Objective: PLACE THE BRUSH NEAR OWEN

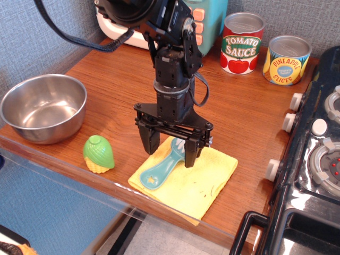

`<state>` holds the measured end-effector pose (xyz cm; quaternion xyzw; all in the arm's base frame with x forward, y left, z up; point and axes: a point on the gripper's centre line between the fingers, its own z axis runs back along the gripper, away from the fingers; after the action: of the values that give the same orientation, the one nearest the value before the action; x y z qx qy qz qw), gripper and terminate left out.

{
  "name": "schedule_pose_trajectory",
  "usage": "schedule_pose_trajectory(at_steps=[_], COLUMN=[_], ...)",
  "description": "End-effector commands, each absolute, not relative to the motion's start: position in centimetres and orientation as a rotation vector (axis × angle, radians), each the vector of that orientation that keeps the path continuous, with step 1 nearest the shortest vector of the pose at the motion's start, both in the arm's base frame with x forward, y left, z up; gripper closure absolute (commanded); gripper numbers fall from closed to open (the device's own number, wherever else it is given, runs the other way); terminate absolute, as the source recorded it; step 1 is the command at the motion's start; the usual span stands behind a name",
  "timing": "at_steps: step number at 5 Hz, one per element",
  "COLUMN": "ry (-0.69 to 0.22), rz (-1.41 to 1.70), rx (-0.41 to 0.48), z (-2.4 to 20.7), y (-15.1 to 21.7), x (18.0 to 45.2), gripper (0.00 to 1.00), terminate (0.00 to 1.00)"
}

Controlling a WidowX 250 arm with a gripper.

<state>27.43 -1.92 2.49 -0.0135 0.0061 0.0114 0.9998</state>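
Where the arm comes down over the front of the wooden table (pixel 117 85), the gripper (pixel 171 151) points straight down with its two black fingers spread wide, nothing clamped between them. The left finger (pixel 151 141) stands clear of the brush (pixel 166 166); the right finger (pixel 190 154) sits just beside the white bristle head, and I cannot tell whether it touches.

The brush lies below the gripper, tilted: bristle end up between the fingers, teal handle running down and toward the front-left, its star-cutout tip resting on the yellow cloth (pixel 204 178). The cloth lies flat under and to the right of the gripper, at the table's front edge.

Behind the gripper, at the far edge of the table and largely hidden by the arm, stands Owen (pixel 210 21): a teal side and salmon-orange buttons show, with a cream base to the left. It is well apart from the brush.

Right of Owen, behind and right of the gripper, stand a tomato sauce can (pixel 242 42) and a pineapple slices can (pixel 287 59). Left of the gripper near the front edge sits a green and yellow toy corn (pixel 98 153); farther left, a steel bowl (pixel 42 107). A black stove (pixel 313 159) with white knobs fills the right side.
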Motion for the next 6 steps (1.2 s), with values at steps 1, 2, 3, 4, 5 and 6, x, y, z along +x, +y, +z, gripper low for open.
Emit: schedule_pose_trajectory(at_steps=[1,2,3,4,5,6], ry=[-0.01,-0.011,-0.005,-0.004,-0.04,-0.138], rz=[0.007,0.006,-0.001,-0.007,-0.02,-0.009], rx=[-0.013,-0.011,-0.002,-0.008,-0.03,-0.071], z=[2.6,2.3,2.2,2.4,4.3,8.3], y=[-2.3,-2.4,-2.5,-2.5,-2.4,-1.1], x=[27.9,28.1,28.2,28.2,28.3,29.0], gripper=[0.0,1.0,1.0,1.0,1.0,1.0], terminate=[0.0,0.0,0.0,0.0,0.0,0.0])
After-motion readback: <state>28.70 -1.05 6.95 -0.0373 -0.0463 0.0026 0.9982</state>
